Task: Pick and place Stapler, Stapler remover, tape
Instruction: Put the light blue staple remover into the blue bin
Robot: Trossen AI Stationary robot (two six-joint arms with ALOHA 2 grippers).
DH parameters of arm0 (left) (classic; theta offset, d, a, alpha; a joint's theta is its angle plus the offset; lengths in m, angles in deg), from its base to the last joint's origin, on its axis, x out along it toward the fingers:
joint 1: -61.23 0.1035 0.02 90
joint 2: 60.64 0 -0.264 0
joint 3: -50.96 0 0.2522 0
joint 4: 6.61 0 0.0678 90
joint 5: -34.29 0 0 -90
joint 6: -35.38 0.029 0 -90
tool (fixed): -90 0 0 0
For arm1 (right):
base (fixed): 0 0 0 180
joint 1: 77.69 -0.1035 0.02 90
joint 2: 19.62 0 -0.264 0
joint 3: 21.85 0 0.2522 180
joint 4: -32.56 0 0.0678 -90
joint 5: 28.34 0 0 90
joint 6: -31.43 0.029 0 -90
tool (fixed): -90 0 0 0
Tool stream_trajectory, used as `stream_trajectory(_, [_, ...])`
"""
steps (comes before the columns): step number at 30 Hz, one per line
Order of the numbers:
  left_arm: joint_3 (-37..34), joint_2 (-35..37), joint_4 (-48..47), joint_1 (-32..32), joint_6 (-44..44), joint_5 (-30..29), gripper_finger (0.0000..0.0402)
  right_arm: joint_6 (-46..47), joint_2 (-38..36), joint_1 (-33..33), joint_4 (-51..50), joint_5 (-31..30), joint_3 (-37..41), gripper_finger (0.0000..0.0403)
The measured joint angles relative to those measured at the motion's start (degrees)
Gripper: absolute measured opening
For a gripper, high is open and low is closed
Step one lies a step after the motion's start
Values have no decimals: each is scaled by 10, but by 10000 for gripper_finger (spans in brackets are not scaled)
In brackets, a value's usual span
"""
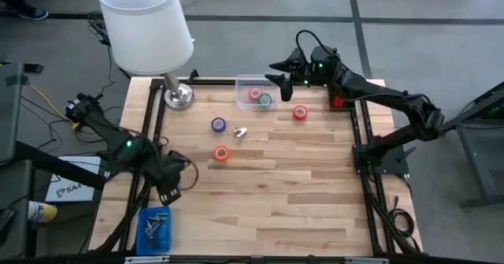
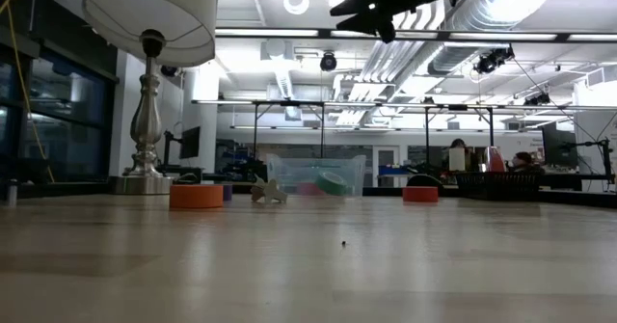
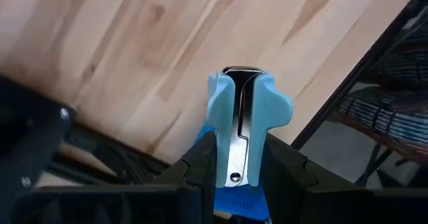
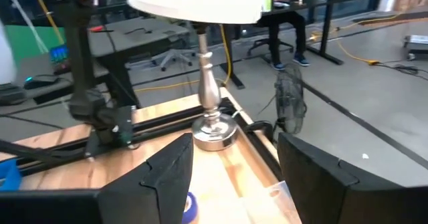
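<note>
Blue staple remover (image 3: pixel 244 127) clamped in left gripper (image 1: pixel 169 191), near blue tray (image 1: pixel 154 228) at table's left front. Two tape rolls in clear bin (image 1: pixel 256 91); purple (image 1: pixel 218 124), orange (image 1: pixel 222 153), red (image 1: pixel 300 112) rolls left on table. Right gripper (image 1: pixel 277 72) spread, empty, above bin. Stapler unseen.

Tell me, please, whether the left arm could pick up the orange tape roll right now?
Probably not yet. The left gripper is shut on a blue staple remover at the table's left edge, so it would have to set that down first. Otherwise the path looks free: the orange tape roll lies alone on bare wood.
</note>
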Motion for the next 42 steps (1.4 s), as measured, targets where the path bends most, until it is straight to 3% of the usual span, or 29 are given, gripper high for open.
stream_trajectory(9, [0,-69,26,-116,-124,16,84,-15,0,17,-8,0,0,204])
stream_trajectory(24, [0,-193,114,-256,-137,78,84,-30,0,17,-33,5,0,204])
stream_trajectory(29, [0,-228,118,-283,-98,82,84,-30,0,17,-33,5,0,204])
stream_trajectory(37, [-6,-269,124,-287,72,64,84,-30,0,17,-33,5,0,204])
stream_trajectory(42, [-62,-271,172,-279,87,108,84,-30,0,17,-35,5,0,204])
